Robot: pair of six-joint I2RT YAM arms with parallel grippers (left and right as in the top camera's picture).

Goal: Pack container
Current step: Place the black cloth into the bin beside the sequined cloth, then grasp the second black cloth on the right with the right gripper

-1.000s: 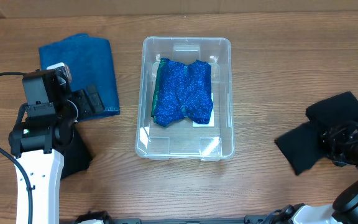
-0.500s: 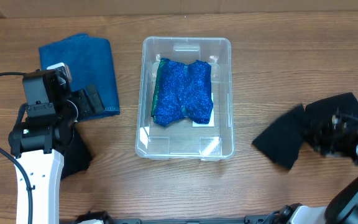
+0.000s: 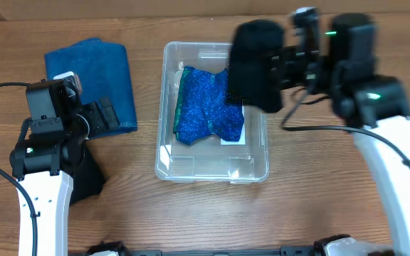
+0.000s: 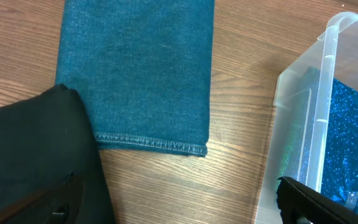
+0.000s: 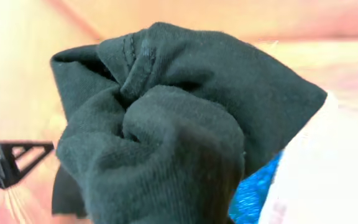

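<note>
The clear container stands mid-table with a sparkly blue cloth lying in it. My right gripper is shut on a bunched black cloth and holds it in the air over the container's far right corner. In the right wrist view the black cloth fills the frame and hides the fingers, with the blue cloth below it. My left gripper is open and empty at the near edge of a folded teal cloth. In the left wrist view its fingers span bare wood beside the container.
A second black cloth lies on the table under my left arm and also shows in the left wrist view. The teal cloth lies flat left of the container. A thin dark line runs along the far side of the table.
My right arm has swung from the table's right side up and left, carrying the black cloth off the table to above the container. The left arm has not moved.
</note>
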